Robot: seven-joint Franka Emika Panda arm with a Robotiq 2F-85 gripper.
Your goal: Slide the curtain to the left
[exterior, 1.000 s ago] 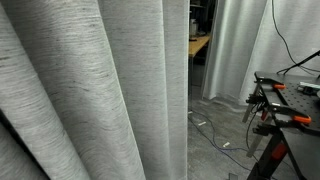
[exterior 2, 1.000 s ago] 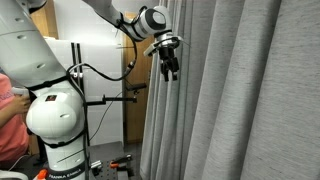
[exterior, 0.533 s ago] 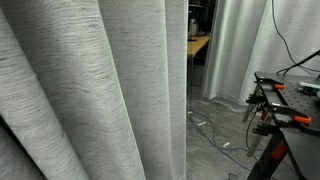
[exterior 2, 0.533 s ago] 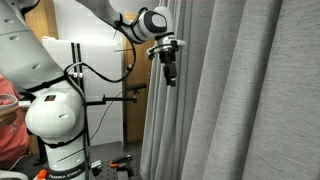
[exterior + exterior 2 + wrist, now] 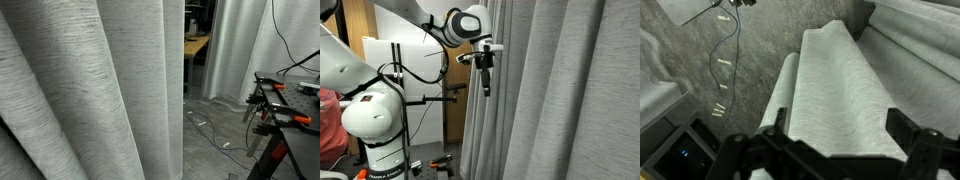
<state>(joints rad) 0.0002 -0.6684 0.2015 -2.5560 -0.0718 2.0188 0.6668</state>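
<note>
The curtain (image 5: 90,90) is light-grey woven fabric with deep vertical folds and fills most of an exterior view; its free edge hangs near the middle of that view. It also fills the right side of an exterior view (image 5: 560,90). My gripper (image 5: 485,85) hangs at the curtain's edge, high up. In the wrist view the curtain (image 5: 840,80) shows as several thick folds, and my gripper (image 5: 838,122) is open with one finger on each side of one fold.
Paler drapes (image 5: 240,50) hang further back. A dark workbench with clamps (image 5: 290,95) stands to the right, with cables on the floor (image 5: 215,135). A wooden table (image 5: 197,45) shows in the gap. The white robot base (image 5: 402,171) stands beside the curtain.
The wrist and gripper have shifted slightly down and turned. The curtain's free edge has moved a little to the left.
</note>
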